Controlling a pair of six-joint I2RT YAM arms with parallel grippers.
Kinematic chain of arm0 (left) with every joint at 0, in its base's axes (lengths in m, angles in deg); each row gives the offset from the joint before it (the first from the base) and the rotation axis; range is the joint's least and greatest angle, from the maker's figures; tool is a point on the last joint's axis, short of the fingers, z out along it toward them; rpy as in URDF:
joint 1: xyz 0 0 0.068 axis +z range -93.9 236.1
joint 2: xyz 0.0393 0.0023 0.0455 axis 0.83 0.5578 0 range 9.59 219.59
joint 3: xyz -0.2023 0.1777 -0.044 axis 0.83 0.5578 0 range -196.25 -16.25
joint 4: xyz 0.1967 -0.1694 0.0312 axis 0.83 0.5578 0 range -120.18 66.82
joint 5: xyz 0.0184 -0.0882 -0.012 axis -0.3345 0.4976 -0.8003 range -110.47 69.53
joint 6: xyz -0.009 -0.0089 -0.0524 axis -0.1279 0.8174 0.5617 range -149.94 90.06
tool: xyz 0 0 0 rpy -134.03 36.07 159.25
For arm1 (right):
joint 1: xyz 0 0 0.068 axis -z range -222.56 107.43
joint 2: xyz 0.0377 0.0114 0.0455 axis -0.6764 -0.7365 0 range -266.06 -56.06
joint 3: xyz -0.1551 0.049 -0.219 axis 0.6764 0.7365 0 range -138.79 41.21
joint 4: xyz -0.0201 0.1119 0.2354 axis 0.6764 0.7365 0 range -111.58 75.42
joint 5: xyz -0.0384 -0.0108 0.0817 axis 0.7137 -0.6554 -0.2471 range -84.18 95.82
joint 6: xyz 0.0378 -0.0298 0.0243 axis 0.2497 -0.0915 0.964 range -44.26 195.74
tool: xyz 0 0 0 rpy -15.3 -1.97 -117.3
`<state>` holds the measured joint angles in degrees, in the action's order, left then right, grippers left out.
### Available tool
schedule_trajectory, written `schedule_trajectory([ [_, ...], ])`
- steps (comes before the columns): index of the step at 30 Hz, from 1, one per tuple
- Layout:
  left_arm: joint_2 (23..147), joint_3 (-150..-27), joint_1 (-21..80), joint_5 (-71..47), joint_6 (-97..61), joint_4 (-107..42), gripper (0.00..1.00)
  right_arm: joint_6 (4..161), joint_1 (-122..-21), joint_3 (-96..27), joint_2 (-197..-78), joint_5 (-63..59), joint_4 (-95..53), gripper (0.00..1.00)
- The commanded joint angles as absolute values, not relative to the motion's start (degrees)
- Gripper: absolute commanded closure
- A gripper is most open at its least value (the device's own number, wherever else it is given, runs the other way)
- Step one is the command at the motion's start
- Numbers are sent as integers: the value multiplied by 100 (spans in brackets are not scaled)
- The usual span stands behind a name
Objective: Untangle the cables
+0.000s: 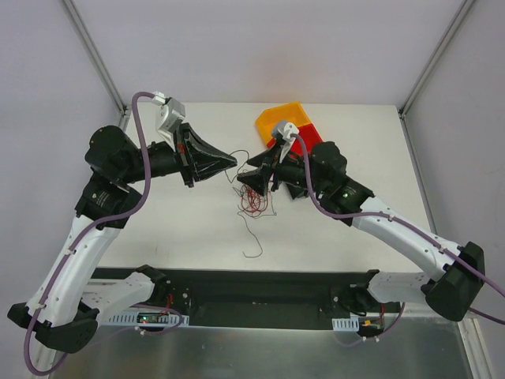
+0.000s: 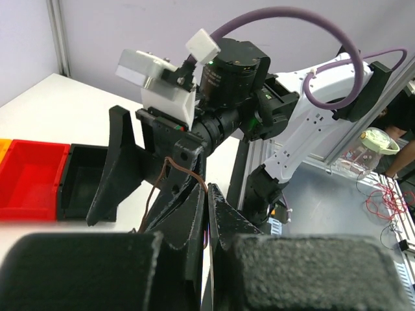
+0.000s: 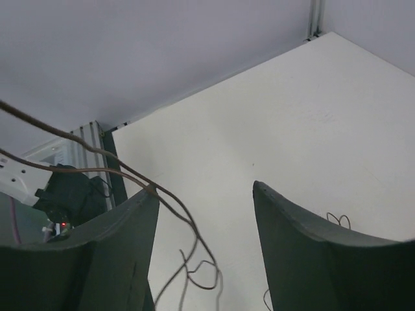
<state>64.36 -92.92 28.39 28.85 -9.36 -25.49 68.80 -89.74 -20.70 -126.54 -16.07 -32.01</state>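
Top external view shows the cables (image 1: 252,201) heaped on the table (image 1: 181,229) just beneath the right tool (image 1: 259,172), with the left tool (image 1: 233,162) close beside it. Your left tool looks pressed together on a brown strand (image 2: 185,173) at its tips. The right tool's jaws stand spread, and wire lies across one finger (image 3: 123,240) and into the gap between them. Pinch the wire, then draw the tools apart slowly, watching for snagged loops below.
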Motion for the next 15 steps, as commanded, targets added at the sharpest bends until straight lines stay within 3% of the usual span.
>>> schedule_trajectory([
  [1,6329,-9219,2823,2989,-920,-2921,100,7354,-9195,-1970,-12549,-1835,-4293,44],
  [4,6294,-9166,2823,2788,-964,-2913,100,7441,-9257,-2014,-12541,-1773,-4276,90],
  [5,6303,-9158,2823,2665,-964,-2878,100,7511,-9257,-2023,-12506,-1703,-4224,100],
  [6,6303,-9149,2823,2525,-964,-2825,98,7556,-9266,-2031,-12445,-1607,-4171,100],
  [7,6286,-9114,2823,2332,-990,-2764,89,7556,-9266,-2023,-12366,-1519,-4136,99],
  [10,6207,-9008,2832,1533,-1227,-2439,54,7713,-9249,-2119,-12084,-984,-3882,100],
  [11,6189,-8991,2832,1260,-1315,-2273,46,7775,-9205,-2224,-12014,-904,-3741,100],
  [15,6136,-8833,2911,30,-1447,-2034,29,7952,-8889,-3145,-12118,-746,-2556,100],
])
